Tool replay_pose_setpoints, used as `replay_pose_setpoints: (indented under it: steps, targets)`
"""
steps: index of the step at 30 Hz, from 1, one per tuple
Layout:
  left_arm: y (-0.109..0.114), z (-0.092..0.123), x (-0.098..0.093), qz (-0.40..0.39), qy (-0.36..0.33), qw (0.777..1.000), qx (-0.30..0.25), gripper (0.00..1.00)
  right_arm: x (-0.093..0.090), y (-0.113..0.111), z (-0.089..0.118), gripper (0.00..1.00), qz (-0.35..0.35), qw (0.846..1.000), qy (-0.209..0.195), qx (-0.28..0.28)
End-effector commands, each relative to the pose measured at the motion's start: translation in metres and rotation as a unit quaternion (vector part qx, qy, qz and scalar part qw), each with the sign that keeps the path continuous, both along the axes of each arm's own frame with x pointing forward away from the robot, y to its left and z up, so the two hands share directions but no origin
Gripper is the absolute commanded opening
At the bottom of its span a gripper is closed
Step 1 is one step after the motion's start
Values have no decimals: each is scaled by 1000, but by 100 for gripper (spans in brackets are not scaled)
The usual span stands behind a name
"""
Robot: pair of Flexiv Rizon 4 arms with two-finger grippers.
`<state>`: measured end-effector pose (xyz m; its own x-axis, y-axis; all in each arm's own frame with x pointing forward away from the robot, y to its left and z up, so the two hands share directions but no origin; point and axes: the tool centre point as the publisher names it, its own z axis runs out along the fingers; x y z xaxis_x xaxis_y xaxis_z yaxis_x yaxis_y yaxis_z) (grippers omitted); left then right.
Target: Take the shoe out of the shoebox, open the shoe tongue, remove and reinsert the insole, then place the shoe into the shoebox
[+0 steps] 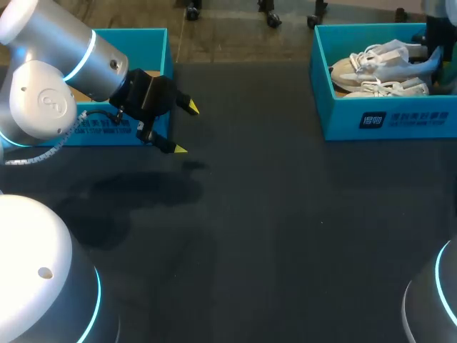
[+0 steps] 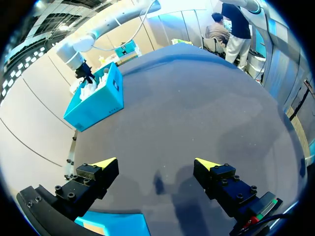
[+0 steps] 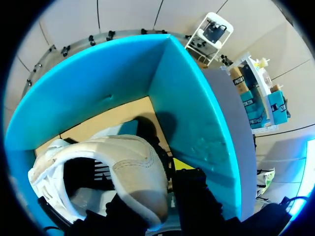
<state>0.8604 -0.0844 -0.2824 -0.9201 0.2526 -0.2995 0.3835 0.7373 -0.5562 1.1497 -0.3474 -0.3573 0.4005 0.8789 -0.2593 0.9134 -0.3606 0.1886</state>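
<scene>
Your right fingers (image 3: 170, 169) grip the white shoe's (image 3: 123, 172) heel inside the blue shoebox (image 3: 192, 118).
Your left fingers (image 2: 156, 164) hang spread wide over the dark tabletop (image 2: 197, 113).

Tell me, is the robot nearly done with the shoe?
Hard to say. The shoe lies in the box, and the right claw is down at its heel. The left claw is open and holds nothing. That fits lifting the shoe out, or just having put it back. The insole is hidden.
</scene>
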Motion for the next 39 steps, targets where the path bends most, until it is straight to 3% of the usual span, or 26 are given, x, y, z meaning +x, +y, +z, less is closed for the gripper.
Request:
replay_pose_setpoints:
  steps: [1,2,5,6,9,12,29,39]
  targets:
    - [1,0,-1,0,-1,1000,0,100,6,-3,-5,0,2,1000,5,1]
    - [1,0,-1,0,-1,1000,0,100,6,-4,-5,22,1,1000,5,1]
    - [1,0,-1,0,-1,1000,0,100,6,-4,-6,61,2,1000,5,1]
    - [1,0,-1,0,-1,1000,0,100,6,-4,-6,84,2,1000,5,1]
    - [1,0,-1,0,-1,1000,0,100,6,-4,-5,95,2,1000,4,0]
    - [1,0,-1,0,-1,1000,0,100,3,0,2,100,2,1000,3,2]
    - [1,0,-1,0,-1,1000,0,100,-20,32,46,100,18,1000,-8,6]
    - [1,0,-1,0,-1,1000,0,100,-24,28,54,100,-16,1000,-23,0]
